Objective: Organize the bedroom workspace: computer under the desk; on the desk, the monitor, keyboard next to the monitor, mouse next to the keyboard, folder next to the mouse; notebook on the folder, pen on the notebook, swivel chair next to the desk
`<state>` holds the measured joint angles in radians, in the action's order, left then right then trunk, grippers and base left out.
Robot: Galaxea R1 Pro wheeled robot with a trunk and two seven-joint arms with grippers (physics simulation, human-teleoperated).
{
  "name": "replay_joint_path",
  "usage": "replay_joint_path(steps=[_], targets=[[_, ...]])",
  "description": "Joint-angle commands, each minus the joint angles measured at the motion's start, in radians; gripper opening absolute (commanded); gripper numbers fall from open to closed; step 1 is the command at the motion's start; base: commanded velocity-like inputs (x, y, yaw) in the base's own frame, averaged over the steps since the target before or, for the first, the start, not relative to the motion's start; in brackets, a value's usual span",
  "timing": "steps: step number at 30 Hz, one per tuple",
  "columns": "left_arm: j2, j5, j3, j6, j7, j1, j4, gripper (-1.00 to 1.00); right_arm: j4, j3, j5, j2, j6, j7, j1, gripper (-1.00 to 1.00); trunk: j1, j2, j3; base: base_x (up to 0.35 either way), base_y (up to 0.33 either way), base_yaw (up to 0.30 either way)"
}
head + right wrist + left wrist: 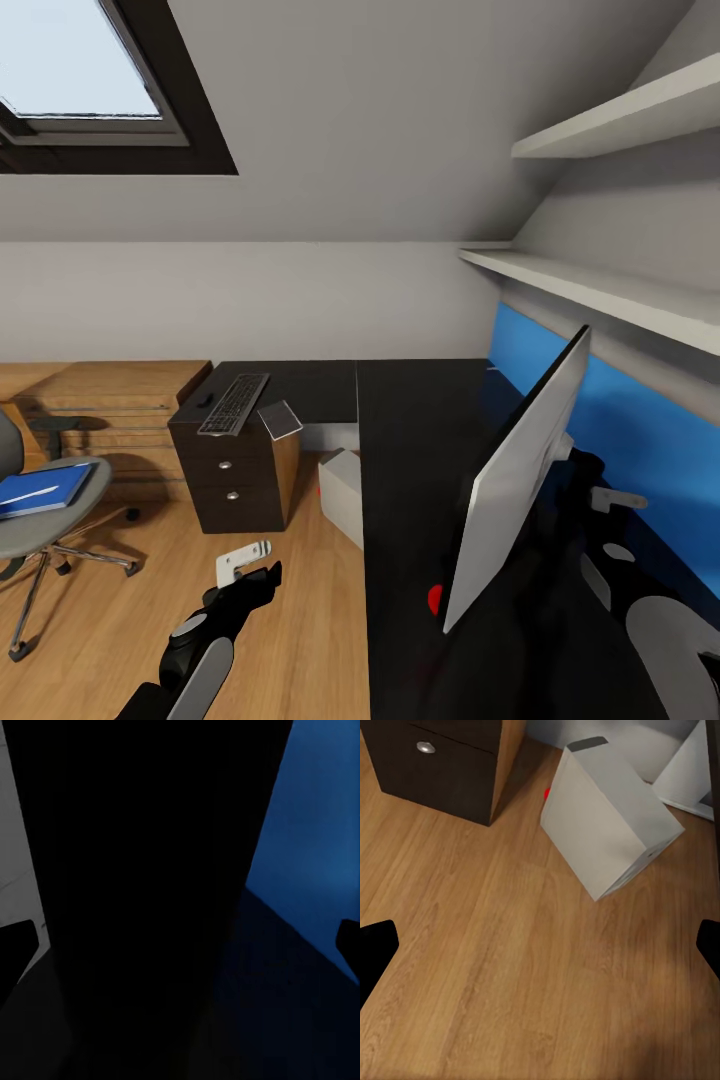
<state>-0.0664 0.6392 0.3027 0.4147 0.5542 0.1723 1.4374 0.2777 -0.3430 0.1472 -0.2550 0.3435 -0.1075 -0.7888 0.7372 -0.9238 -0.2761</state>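
Wide black monitor (520, 480) with silver-white back is stood edge-on upon glossy black L-shaped surface (410, 470). Right hand (180, 937), fingers spread wide, is held behind it; left hand (250, 572) hangs spread above wooden floor (472, 945). Screen is best turned slowly, its stand kept flat.

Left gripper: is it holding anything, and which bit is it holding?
Nothing. The left gripper has its jaws wide apart above bare wooden floor, with the grey computer lying ahead, untouched.

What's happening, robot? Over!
Left gripper open over bare floor, right gripper open behind monitor. Folder on swivel chair, keyboard on desk.
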Motion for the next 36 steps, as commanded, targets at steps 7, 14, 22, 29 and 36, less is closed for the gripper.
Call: replay_joint_path(steps=[7,14,22,29,36], targets=[[-0.001,0.008,0.003,0.002,0.01,0.001,0.001,1.0,-0.001,-0.005,0.011,0.0,0.003,-0.003,-0.001,1.0,0.0,-0.001,-0.001,0.0,0.0,0.0],[-0.001,0.008,0.003,0.001,0.01,0.001,0.001,1.0,-0.001,-0.005,0.011,0.0,0.003,-0.002,-0.001,1.0,0.0,-0.001,-0.001,0.0,0.0,0.0],[-0.001,0.008,0.003,0.001,0.009,0.001,0.001,1.0,-0.002,-0.005,0.011,0.0,0.003,0.002,-0.001,1.0,0.0,-0.001,-0.001,0.0,0.0,0.0],[-0.001,0.01,0.003,0.001,0.009,0.001,0.001,1.0,-0.002,-0.004,0.013,0.0,0.003,0.004,-0.001,1.0,0.0,-0.001,-0.001,0.0,0.0,0.0],[-0.001,0.01,0.003,0.001,0.009,0.001,0.001,1.0,-0.001,-0.004,0.015,0.0,0.004,0.045,-0.001,1.0,0.0,-0.001,-0.001,0.0,0.0,0.0]])
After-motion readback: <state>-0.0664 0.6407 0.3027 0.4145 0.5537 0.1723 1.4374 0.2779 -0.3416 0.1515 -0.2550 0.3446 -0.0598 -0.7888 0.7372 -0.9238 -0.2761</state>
